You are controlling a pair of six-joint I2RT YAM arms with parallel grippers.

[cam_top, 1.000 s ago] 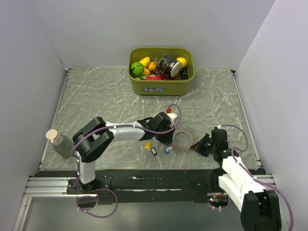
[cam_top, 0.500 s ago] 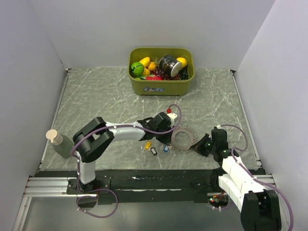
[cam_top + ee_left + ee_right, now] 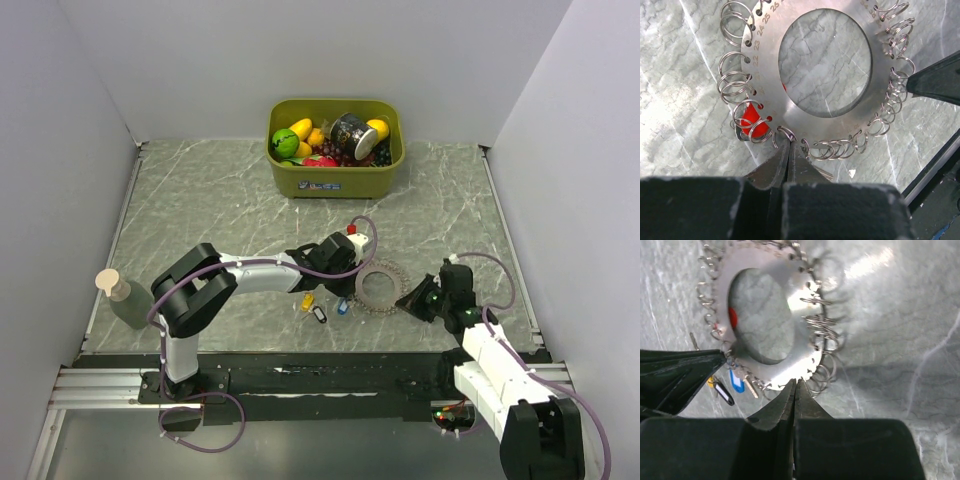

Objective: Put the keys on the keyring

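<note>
The keyring (image 3: 765, 70) is a flat silver disc with a big centre hole and many small wire loops round its rim; it also shows as the keyring (image 3: 378, 286) and the keyring (image 3: 805, 335). My left gripper (image 3: 790, 143) is shut on its near rim at one loop. My right gripper (image 3: 795, 383) is shut on the opposite rim. A red key (image 3: 746, 118) lies partly under the disc. Blue key (image 3: 736, 381), black key (image 3: 723, 393) and yellow key (image 3: 307, 300) lie loose on the table beside the left gripper (image 3: 355, 290).
A green bin (image 3: 335, 178) of toy fruit and a can stands at the back centre. A bottle (image 3: 122, 297) stands at the table's left edge. White walls close in the left, right and back. A black strip (image 3: 300, 372) runs along the near edge.
My left gripper has closed onto the keyring's rim. The ring and the blue key have shifted slightly left and away. The right gripper has stayed shut.
</note>
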